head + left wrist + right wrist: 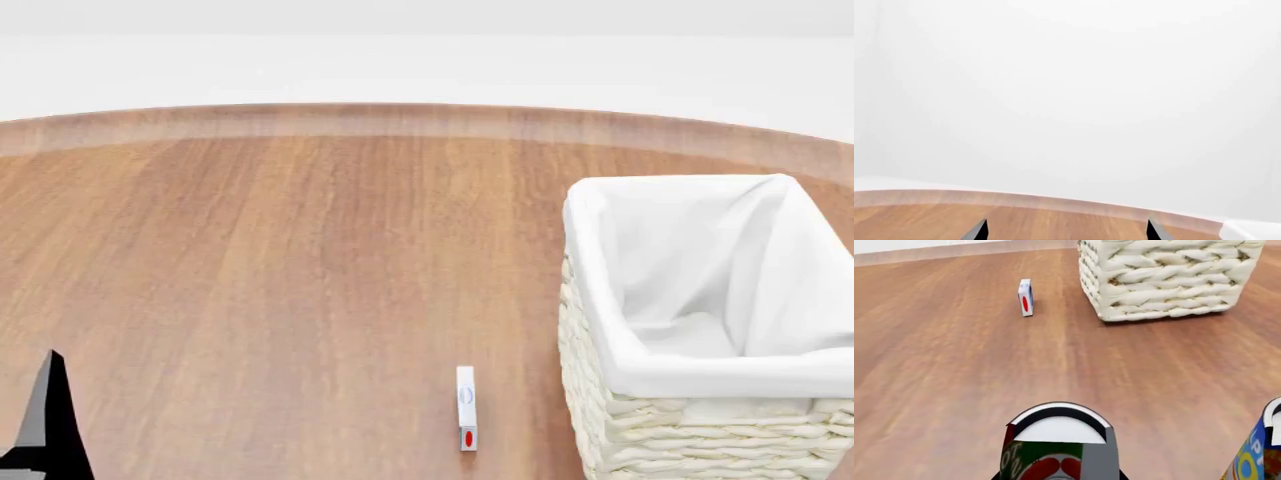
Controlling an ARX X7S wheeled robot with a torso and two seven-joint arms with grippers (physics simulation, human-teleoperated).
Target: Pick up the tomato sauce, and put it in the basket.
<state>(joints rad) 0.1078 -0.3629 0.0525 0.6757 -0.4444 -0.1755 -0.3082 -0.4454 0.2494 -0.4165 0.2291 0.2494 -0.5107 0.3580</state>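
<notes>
Tomato sauce [1057,450] between right gripper [1057,472] fingers

Tomato sauce [1057,447]: lower body cut off by the right wrist view's bottom edge; part of the label is grey. Blue-yellow can [1261,450]: only a sliver at the lower right edge. Basket [694,400]: cropped at right and bottom in the head view. Small white box [466,408]: print too small to read. Left hand [1066,231]: only two dark tips show.
</notes>
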